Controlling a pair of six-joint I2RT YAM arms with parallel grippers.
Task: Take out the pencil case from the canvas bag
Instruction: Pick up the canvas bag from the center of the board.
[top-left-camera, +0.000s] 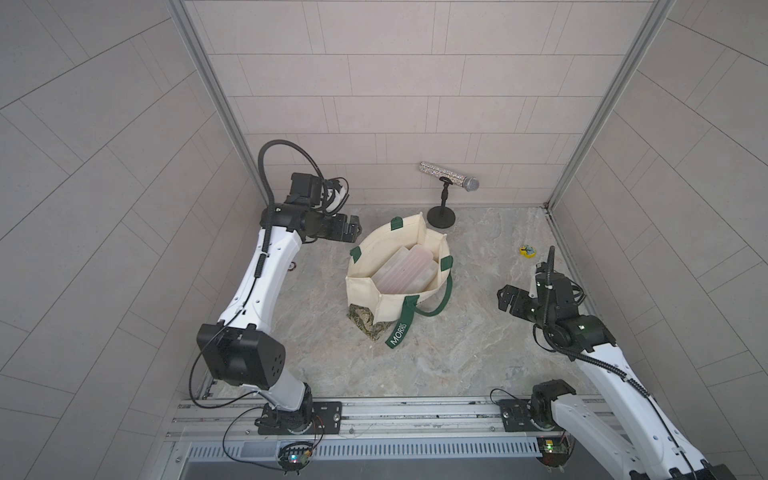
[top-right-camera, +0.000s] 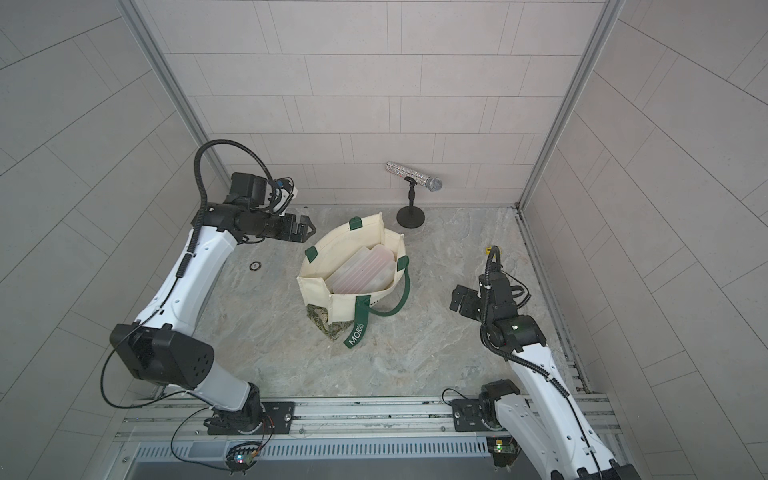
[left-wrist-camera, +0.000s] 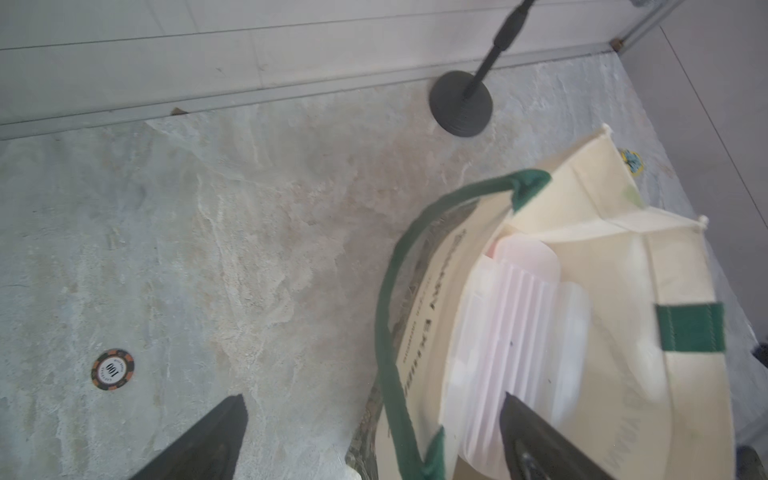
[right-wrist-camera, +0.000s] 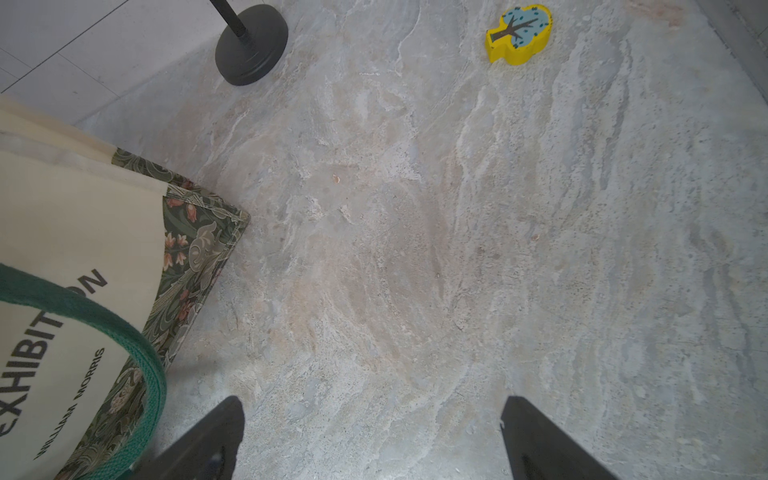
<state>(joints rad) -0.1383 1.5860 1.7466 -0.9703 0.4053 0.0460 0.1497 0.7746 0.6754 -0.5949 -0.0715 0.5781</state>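
Top views: canvas bag upright on desk, mouth open; pencil case lying inside bag. Left jaws wide open, empty, near bag rim. Right jaws wide open, empty, apart from bag.

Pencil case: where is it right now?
In both top views the pencil case lies inside the open canvas bag at mid-table, between the two arms, near the microphone stand.

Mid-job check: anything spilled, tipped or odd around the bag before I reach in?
Nothing spilled or damaged. The canvas bag stands open, the pencil case slantwise inside. Only strays: a poker chip and a yellow tree-shaped block lie loose on the table, apart from the bag.
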